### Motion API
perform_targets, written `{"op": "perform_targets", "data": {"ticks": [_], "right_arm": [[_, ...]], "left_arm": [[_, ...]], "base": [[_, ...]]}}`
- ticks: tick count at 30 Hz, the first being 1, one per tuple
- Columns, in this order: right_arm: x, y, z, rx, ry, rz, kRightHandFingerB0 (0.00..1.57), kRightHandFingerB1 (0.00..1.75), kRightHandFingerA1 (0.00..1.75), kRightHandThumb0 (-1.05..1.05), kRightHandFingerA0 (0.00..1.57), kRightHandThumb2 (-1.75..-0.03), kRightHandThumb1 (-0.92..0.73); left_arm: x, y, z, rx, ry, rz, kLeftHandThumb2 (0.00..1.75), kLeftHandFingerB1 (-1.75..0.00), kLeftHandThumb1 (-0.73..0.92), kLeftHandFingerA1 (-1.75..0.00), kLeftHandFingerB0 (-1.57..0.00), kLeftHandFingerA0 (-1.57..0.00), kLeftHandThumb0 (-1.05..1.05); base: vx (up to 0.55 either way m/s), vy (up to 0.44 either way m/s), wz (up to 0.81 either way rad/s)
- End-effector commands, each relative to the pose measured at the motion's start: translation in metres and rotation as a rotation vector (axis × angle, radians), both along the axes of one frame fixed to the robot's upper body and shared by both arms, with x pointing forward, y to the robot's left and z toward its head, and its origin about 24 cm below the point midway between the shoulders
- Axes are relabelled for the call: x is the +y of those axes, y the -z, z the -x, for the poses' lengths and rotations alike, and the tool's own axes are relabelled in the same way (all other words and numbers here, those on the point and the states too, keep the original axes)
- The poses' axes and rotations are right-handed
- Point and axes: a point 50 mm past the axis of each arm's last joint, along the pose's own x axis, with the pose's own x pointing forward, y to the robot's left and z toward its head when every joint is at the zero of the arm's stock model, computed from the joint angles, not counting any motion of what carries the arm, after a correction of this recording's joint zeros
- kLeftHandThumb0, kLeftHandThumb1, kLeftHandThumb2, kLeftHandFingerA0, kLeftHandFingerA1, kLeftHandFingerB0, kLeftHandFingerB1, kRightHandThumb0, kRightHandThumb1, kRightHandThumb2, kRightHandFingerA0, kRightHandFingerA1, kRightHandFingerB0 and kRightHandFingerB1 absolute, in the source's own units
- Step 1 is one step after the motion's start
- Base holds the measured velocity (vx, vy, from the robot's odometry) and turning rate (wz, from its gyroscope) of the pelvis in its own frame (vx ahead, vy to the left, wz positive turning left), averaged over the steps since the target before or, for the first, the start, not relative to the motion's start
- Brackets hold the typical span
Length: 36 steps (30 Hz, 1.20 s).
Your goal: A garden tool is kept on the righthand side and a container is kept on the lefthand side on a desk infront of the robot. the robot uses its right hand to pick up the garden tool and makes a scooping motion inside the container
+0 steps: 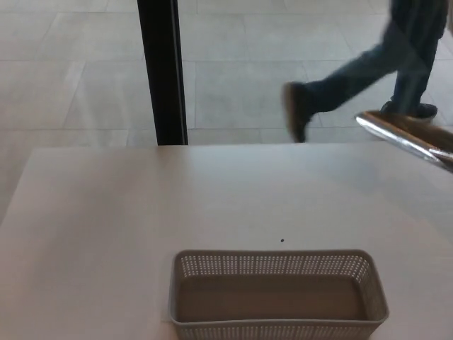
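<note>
Shiny metal trowel blade (405,136) enters from right edge, tip pointing left, above far right of pale surface (106,212); hands out of frame, fingers' state unknowable. Grey perforated basket (277,294) at near edge, centre. Tiled floor beyond, black post (163,71), person's legs (368,67) walking

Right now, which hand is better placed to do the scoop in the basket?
Right, probably. The metal trowel blade enters from the picture's right edge, raised above the desk, so it appears carried on the robot's right side, though neither hand shows. It needs to swing left and down into the empty perforated basket.
</note>
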Motion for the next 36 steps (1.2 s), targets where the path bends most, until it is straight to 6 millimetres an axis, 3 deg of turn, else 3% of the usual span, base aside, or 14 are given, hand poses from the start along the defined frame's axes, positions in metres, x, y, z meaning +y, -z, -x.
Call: {"op": "perform_targets", "data": {"ticks": [1,2,3,4,5,7,13,14,15,16,21,24,28,36], "right_arm": [[0.004,-0.039,0.001,-0.113,-0.103,0.034,0.75,1.54,1.75,-0.20,0.92,-1.20,-0.41],[0.006,-0.041,0.002,-0.113,-0.123,0.054,0.75,1.52,1.75,-0.17,0.91,-1.13,-0.42],[0.007,-0.042,0.002,-0.114,-0.130,0.062,0.76,1.60,1.75,-0.35,0.92,-1.03,-0.50],[0.009,-0.044,0.003,-0.099,-0.159,0.107,0.78,1.44,1.71,-0.22,0.90,-0.97,-0.47],[0.015,-0.046,0.006,-0.045,-0.213,0.192,0.74,1.48,1.73,-0.24,0.89,-0.91,-0.50],[0.018,-0.046,0.008,-0.018,-0.254,0.217,0.73,1.48,1.71,-0.18,0.90,-0.94,-0.48],[0.031,-0.032,0.019,0.108,-0.414,0.361,0.70,1.57,1.75,-0.20,0.88,-0.70,-0.58],[0.033,-0.029,0.023,0.140,-0.446,0.393,0.88,1.09,1.35,-0.38,1.20,-0.93,-0.50],[0.034,-0.027,0.026,0.153,-0.471,0.405,0.87,1.09,1.34,-0.37,1.19,-0.94,-0.51],[0.034,-0.027,0.027,0.159,-0.478,0.407,0.75,1.39,1.71,-0.28,0.89,-0.64,-0.63],[0.034,-0.024,0.033,0.171,-0.506,0.412,0.72,1.49,1.73,-0.20,0.87,-0.71,-0.54],[0.033,-0.026,0.030,0.167,-0.495,0.429,0.69,1.53,1.73,-0.25,0.87,-0.66,-0.64],[0.029,-0.033,0.028,0.171,-0.463,0.468,0.74,1.48,1.74,-0.18,0.93,-0.66,-0.57],[0.031,-0.043,0.022,0.116,-0.429,0.487,0.71,1.52,1.75,-0.17,0.85,-0.69,-0.54]], "left_arm": [[0.008,-0.006,0.001,0.002,-0.002,-0.023,0.61,-0.48,0.70,-0.60,-0.52,-0.58,-0.53],[0.008,-0.006,0.001,0.005,0.000,-0.024,0.61,-0.47,0.70,-0.58,-0.52,-0.58,-0.53],[0.008,-0.006,0.000,0.006,0.006,-0.024,0.62,-0.47,0.71,-0.58,-0.51,-0.56,-0.53],[0.009,-0.007,0.000,0.003,0.012,-0.023,0.61,-0.48,0.70,-0.60,-0.51,-0.56,-0.53],[0.009,-0.007,-0.001,-0.003,0.015,-0.024,0.61,-0.47,0.70,-0.59,-0.51,-0.57,-0.54],[0.009,-0.008,-0.002,-0.007,0.007,-0.020,0.61,-0.47,0.70,-0.59,-0.50,-0.55,-0.53],[0.010,-0.008,-0.002,-0.011,-0.018,-0.013,0.60,-0.47,0.70,-0.60,-0.51,-0.55,-0.52],[0.010,-0.008,-0.002,-0.016,-0.017,-0.014,0.61,-0.48,0.70,-0.60,-0.52,-0.57,-0.52],[0.010,-0.008,-0.002,-0.010,-0.010,-0.018,0.61,-0.48,0.69,-0.60,-0.54,-0.60,-0.52],[0.010,-0.008,-0.002,-0.009,-0.011,-0.018,0.61,-0.47,0.69,-0.59,-0.53,-0.59,-0.52],[0.010,-0.008,-0.003,0.008,0.006,-0.026,0.61,-0.47,0.70,-0.58,-0.51,-0.56,-0.52],[0.014,-0.012,-0.007,-0.016,-0.008,-0.031,0.62,-0.48,0.71,-0.59,-0.50,-0.56,-0.50],[0.014,-0.011,-0.006,0.002,0.006,-0.045,0.61,-0.48,0.71,-0.62,-0.54,-0.62,-0.53],[0.014,-0.012,-0.007,-0.019,-0.004,-0.028,0.61,-0.49,0.71,-0.61,-0.51,-0.59,-0.51]], "base": [[0.00,0.000,0.00],[0.00,0.000,0.00],[0.00,0.000,0.00],[0.00,0.000,0.00],[0.00,0.000,0.00],[0.00,0.000,0.00],[0.00,0.000,0.00],[0.00,0.000,0.00],[0.00,0.000,0.00],[0.00,0.000,0.00],[0.00,0.000,0.00],[0.00,0.000,0.00],[0.00,0.000,0.00],[0.00,0.000,0.00]]}}
